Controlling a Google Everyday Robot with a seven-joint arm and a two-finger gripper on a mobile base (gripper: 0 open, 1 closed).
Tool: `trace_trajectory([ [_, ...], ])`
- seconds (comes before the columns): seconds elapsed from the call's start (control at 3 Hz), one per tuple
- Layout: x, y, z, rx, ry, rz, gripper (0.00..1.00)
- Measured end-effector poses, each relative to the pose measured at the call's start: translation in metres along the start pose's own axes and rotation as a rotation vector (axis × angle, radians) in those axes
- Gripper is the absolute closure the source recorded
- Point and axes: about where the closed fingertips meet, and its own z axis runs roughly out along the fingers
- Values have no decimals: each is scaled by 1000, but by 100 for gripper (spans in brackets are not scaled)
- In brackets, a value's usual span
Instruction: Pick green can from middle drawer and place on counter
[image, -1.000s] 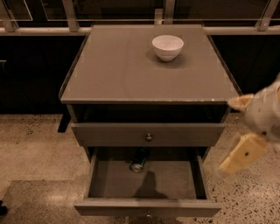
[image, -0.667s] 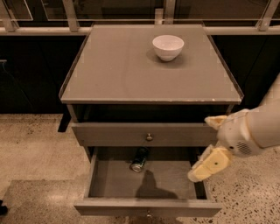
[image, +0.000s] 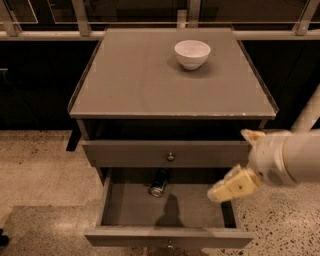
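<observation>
the green can (image: 160, 182) lies on its side at the back of the open middle drawer (image: 170, 212), near the middle of its width, long axis running roughly front to back with a silver end toward the drawer's front. the gripper (image: 227, 164) hangs over the drawer's right side, jaws spread and empty, so the can sits to their left and lower, with the desk (image: 150, 85) above the drawer.

We log the bowl (image: 192, 53) on the worktop (image: 140, 85), back right. Below, the middle drawer (image: 140, 210) stands pulled out; the green can (image: 160, 182) lies at its rear centre. The gripper (image: 244, 161) hangs over the drawer's right edge.
</observation>
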Motion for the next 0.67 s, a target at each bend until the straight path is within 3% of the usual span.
trace_trajectory([
  [0.33,53,28,29,38,-47,164,0],
  [0.67,126,45,82,37,-37,354,0],
])
